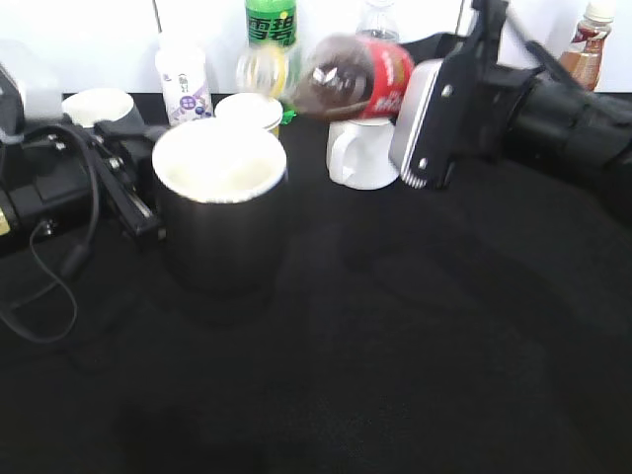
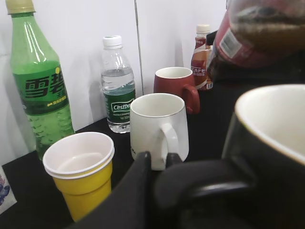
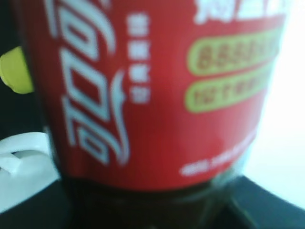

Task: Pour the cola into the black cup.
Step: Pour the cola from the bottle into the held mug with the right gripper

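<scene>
The black cup [image 1: 219,212], white inside, is held up left of centre, well above the black table. My left gripper [image 1: 146,193] is shut on its loop handle. In the left wrist view the handle [image 2: 205,188] sits between the fingers [image 2: 159,164] and the cup's rim [image 2: 267,119] fills the right side. My right gripper [image 1: 427,123] is shut on the cola [image 1: 351,79], held tilted nearly level above and behind the cup, neck pointing left. The cola also shows in the left wrist view [image 2: 259,36], and its red label [image 3: 152,90] fills the right wrist view. The cup's inside looks white, with no stream visible.
A white mug [image 1: 360,153] stands behind the cup under the cola. A yellow paper cup [image 2: 83,176], a green soda bottle [image 2: 38,81], a water bottle [image 2: 116,90], a dark red mug [image 2: 176,86] and a coffee bottle [image 1: 585,44] stand along the back wall. A small white bottle [image 1: 183,84] is at the back left.
</scene>
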